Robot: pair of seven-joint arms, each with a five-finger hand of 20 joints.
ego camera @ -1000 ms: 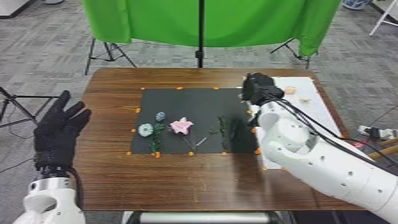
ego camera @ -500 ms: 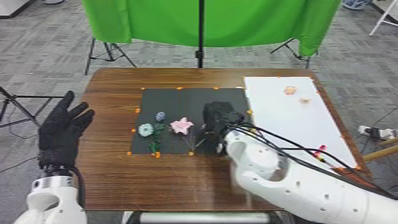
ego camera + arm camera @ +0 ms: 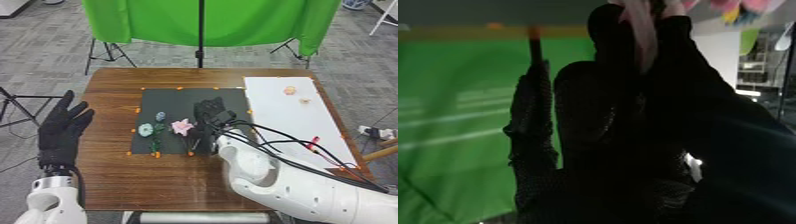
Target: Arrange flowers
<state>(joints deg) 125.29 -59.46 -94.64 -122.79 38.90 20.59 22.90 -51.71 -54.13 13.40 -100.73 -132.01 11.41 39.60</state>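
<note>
On the dark mat (image 3: pixel 169 100), you have the pink flower (image 3: pixel 181 126) just beside the right hand (image 3: pixel 210 111); that hand is clamped on something pale pink. Your right wrist view shows a pale pink strip (image 3: pixel 641 30) against the black glove. Next to the pink flower, you'll see a pale blue flower (image 3: pixel 146 130), a smaller blue one (image 3: pixel 160 116) and green foliage (image 3: pixel 155 144). To your right, two peach blossoms (image 3: pixel 290 90) lie on the white sheet (image 3: pixel 280 110). Your left hand (image 3: pixel 60 132), fingers spread apart, is beside the table (image 3: pixel 160 180).
</note>
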